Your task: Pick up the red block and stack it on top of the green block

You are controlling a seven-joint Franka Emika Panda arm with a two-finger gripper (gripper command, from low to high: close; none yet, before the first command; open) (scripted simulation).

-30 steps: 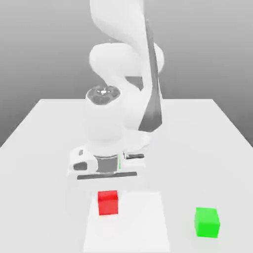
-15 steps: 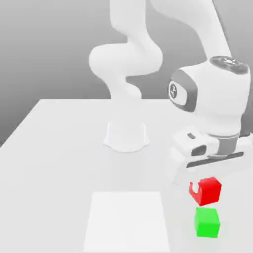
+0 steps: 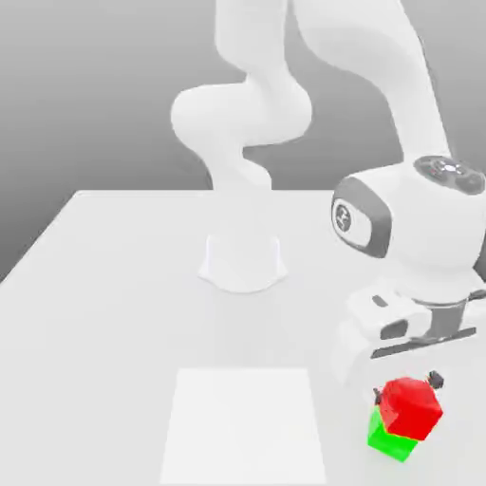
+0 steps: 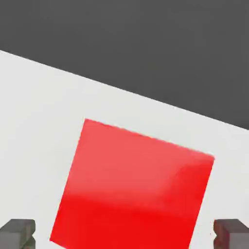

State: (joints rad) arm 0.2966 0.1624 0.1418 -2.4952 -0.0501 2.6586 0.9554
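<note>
White table [image 3: 114, 313], red block [image 3: 410, 406] atop green block [image 3: 389, 440], gripper [image 3: 409, 382] open around it

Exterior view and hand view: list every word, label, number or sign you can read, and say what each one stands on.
No readable text.
Red block: plain faces, no marking.
Green block: plain, no marking.
Arm's round dark wrist disc: a small pale emblem, no letters or digits legible.
Table and pale square patch: unmarked.
</note>
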